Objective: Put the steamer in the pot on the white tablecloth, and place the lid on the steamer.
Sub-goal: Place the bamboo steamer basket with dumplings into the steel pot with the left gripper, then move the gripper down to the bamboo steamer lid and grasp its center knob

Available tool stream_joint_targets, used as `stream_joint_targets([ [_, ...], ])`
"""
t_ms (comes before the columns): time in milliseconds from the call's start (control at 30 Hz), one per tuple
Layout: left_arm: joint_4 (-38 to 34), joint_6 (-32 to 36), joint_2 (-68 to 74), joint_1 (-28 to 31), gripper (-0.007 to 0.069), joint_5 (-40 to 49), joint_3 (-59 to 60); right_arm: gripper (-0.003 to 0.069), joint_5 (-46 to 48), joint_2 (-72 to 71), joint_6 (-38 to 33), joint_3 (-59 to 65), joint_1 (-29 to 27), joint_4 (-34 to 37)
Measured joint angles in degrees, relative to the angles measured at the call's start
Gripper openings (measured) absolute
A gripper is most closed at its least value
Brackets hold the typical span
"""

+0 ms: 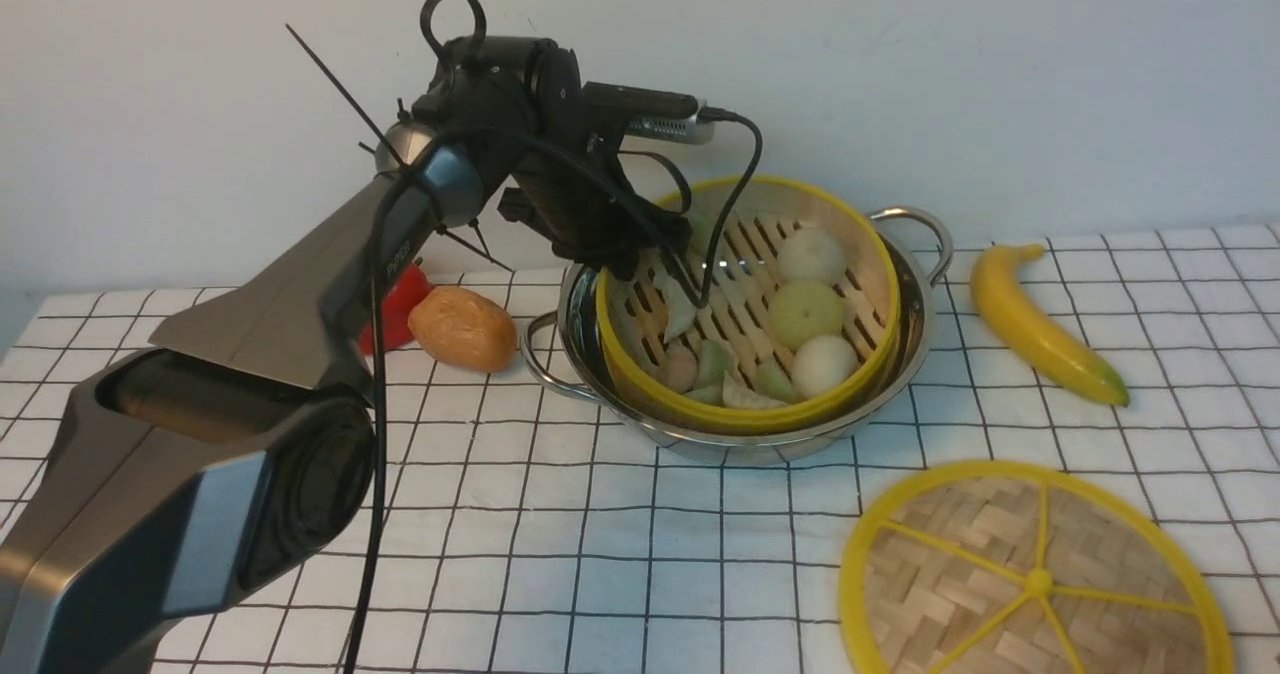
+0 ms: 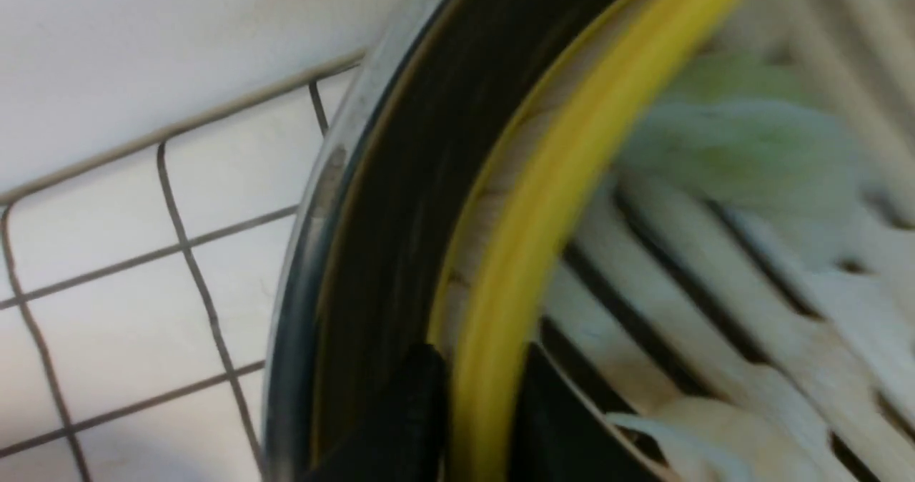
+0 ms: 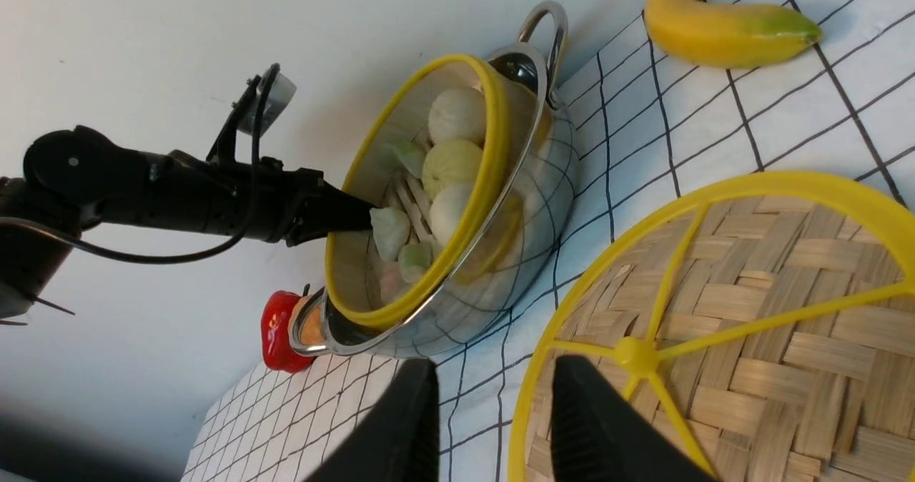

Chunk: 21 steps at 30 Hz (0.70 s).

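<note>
The steamer [image 1: 745,299], a bamboo basket with yellow rims holding buns and dumplings, sits tilted inside the steel pot [image 1: 912,294] on the white tablecloth [image 1: 600,514]. My left gripper [image 1: 640,254] is slightly open around the steamer's left rim. In the left wrist view its gripper [image 2: 486,410] has one finger on each side of the yellow rim [image 2: 572,182], next to the pot wall [image 2: 400,182]. The lid [image 1: 1035,579] lies flat at the front right. My right gripper [image 3: 493,410] is open over the lid's edge [image 3: 750,325] and is out of the front view.
A banana [image 1: 1040,324] lies to the right of the pot. A brown potato [image 1: 463,327] and a red pepper [image 1: 400,304] lie to its left. A white wall stands close behind the pot.
</note>
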Motion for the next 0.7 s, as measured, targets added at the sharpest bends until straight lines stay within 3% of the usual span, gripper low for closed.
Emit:
stream_joint_targets([
  [300, 0.0, -0.6, -0.2, -0.1, 0.0265, 0.0, -0.1, 0.0242, 0.1, 0.0, 0.0, 0.0, 0.0, 0.2],
  [533, 1.4, -0.5, -5.5, -0.1, 0.0274, 0.3, -0.1, 0.0242, 0.1, 0.0, 0.0, 0.0, 0.0, 0.2],
  [700, 4.6, -0.3, -13.6, -0.2, 0.0255, 5.2, -0.1, 0.0242, -0.5, 0.0, 0.0, 0.0, 0.0, 1.1],
])
